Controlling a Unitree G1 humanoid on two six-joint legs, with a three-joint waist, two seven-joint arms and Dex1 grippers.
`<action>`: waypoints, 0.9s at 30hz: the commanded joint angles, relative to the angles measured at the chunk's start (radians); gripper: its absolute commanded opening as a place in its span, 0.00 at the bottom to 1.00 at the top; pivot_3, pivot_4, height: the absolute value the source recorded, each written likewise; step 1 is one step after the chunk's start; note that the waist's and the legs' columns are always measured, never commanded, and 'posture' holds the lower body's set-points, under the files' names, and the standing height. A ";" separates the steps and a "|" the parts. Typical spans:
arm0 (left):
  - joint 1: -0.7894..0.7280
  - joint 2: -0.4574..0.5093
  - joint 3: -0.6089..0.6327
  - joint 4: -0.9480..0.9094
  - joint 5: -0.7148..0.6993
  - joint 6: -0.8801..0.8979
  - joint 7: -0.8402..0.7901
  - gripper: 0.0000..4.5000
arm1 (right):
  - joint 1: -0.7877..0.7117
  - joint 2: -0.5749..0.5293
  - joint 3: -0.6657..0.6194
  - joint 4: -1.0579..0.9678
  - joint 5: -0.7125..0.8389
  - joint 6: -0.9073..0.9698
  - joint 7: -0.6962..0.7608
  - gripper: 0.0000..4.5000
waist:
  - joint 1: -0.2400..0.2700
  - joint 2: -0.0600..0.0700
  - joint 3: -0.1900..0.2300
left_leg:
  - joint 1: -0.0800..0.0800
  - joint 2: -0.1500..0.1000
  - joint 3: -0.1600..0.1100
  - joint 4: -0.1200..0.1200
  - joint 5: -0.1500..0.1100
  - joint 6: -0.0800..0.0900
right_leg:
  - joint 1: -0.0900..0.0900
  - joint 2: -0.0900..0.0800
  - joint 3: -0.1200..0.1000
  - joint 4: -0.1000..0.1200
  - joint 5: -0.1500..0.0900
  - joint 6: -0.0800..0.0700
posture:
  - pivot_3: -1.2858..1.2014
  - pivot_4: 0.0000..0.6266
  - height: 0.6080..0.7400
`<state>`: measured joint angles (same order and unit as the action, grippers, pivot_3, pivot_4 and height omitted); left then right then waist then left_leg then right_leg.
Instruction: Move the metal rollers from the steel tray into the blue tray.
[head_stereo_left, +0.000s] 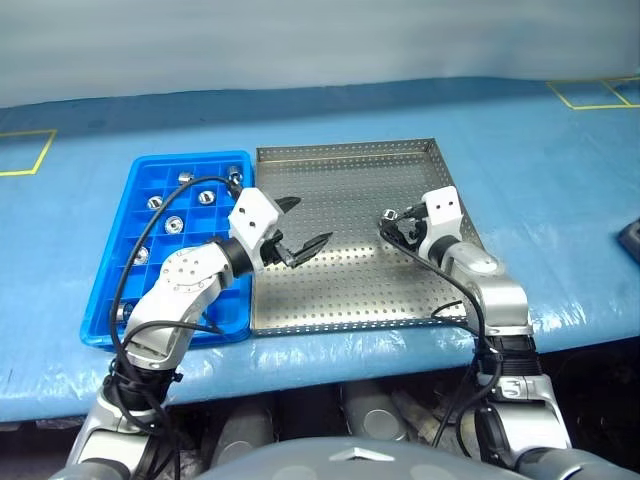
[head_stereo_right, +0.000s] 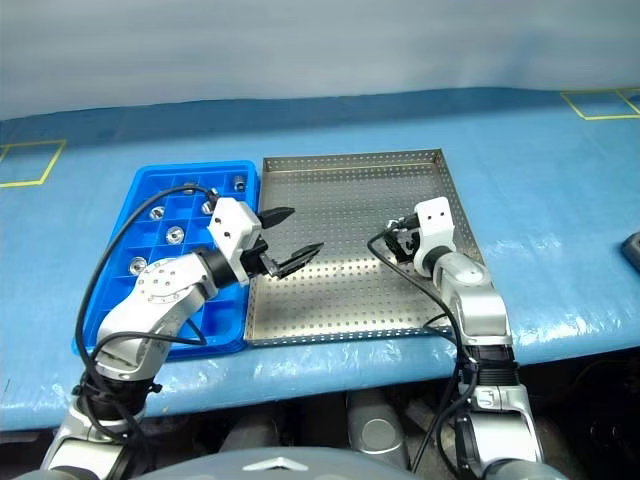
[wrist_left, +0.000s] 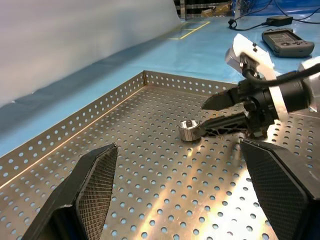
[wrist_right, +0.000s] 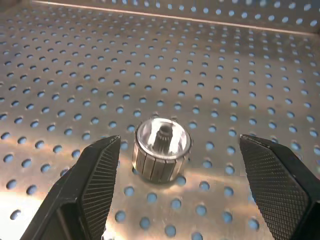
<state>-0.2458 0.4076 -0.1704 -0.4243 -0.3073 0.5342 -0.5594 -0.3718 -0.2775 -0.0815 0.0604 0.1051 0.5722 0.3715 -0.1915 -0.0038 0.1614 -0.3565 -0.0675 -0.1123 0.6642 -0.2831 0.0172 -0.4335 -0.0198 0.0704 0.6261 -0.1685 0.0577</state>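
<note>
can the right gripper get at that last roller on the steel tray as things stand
Probably yes: the right gripper is open, the roller stands between its fingers on the steel tray, nothing blocking.

Bare steel tray (head_stereo_left: 350, 290) floor surrounds one roller (wrist_right: 161, 149), standing between the right tool's (wrist_right: 177, 165) fingers.

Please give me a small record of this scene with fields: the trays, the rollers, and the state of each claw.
steel tray: on the blue tablecloth, right of the blue tray
blue tray: beside the steel tray, compartments partly filled
rollers in blue tray: several, for example one
roller on steel tray: one, standing on the perforated floor
right claw: open, fingers on both sides of this roller, not closed on it
left claw: open, holding nothing, above the steel tray near its left edge
</note>
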 joint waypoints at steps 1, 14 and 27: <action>0.009 0.013 0.023 -0.049 0.011 -0.013 0.012 0.95 | -0.051 0.012 0.015 0.052 0.013 -0.046 0.009 0.88 | 0.006 0.000 0.000 | 0.000 0.000 0.000 0.000 0.000 0.000 | 0.000 0.000 0.000 0.000 0.000 0.000 | 0.45 0.24 1.00; 0.045 0.037 0.046 -0.087 0.017 -0.007 0.031 0.95 | -0.105 0.021 0.039 0.214 -0.005 -0.076 -0.016 0.88 | 0.061 0.000 0.000 | -0.001 0.000 0.000 0.000 0.000 0.001 | -0.001 -0.001 0.000 -0.001 0.003 -0.005 | 0.46 0.24 1.00; 0.035 0.038 0.040 -0.076 0.017 -0.011 0.023 0.95 | -0.048 0.014 0.038 0.090 0.008 -0.044 -0.023 0.39 | 0.068 0.000 0.000 | -0.001 0.000 0.000 0.000 0.000 0.001 | -0.001 -0.001 0.000 -0.001 0.003 -0.005 | 0.45 0.24 1.00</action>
<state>-0.2012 0.4400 -0.1450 -0.4721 -0.2871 0.5353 -0.5307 -0.4154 -0.2590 -0.0447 0.2157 0.1004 0.5292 0.3460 -0.1238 -0.0037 0.1615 -0.3571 -0.0676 -0.1125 0.6639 -0.2835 0.0178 -0.4342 -0.0214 0.0703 0.6254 -0.1656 0.0529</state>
